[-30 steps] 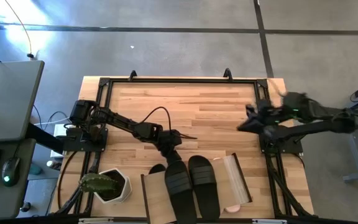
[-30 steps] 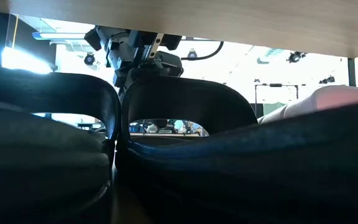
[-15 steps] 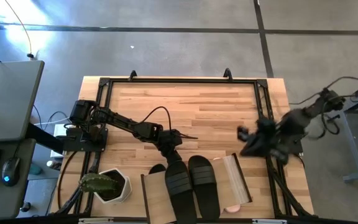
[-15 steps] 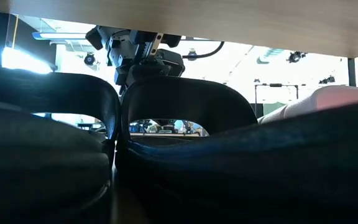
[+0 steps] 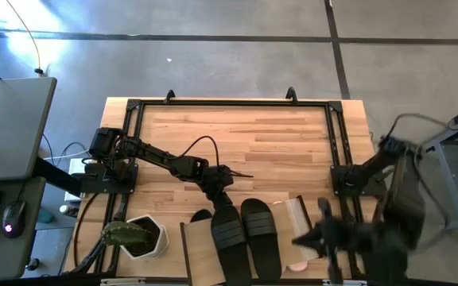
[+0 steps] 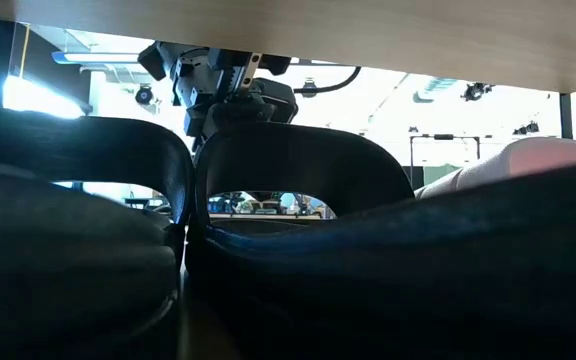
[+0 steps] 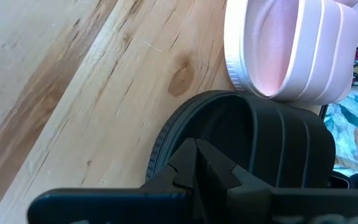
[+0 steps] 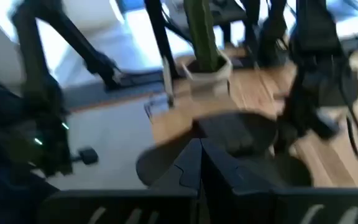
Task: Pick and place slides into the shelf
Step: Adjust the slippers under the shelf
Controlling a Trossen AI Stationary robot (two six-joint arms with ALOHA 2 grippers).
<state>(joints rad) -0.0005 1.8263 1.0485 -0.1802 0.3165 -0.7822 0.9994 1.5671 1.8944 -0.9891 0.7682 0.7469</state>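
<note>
Two black slides lie side by side, soles down, at the table's near edge, between the boards of the light-wood shelf. A pink-and-white slide lies to their right by the shelf's right board. My left gripper is shut at the far end of the left black slide. The low view shows it behind the black straps. My right gripper, shut with nothing in it, hangs blurred high over the table's near right corner. My left gripper lays its shut fingertips on the far end of the left black slide, at its rim. The fingers slant down from the table's far left, roughly along the slide. The slide lies flat on the shelf.
A white hexagonal pot with a cactus stands at the near left, beside the shelf. The far half of the wooden table is bare inside a black frame. A desk with a keyboard and mouse stands off the table's left side.
My right arm has swung fast from the table's far right toward its near right corner, rising and turning as it went, with its gripper shut throughout. My left gripper and the slides have stayed where they were.
</note>
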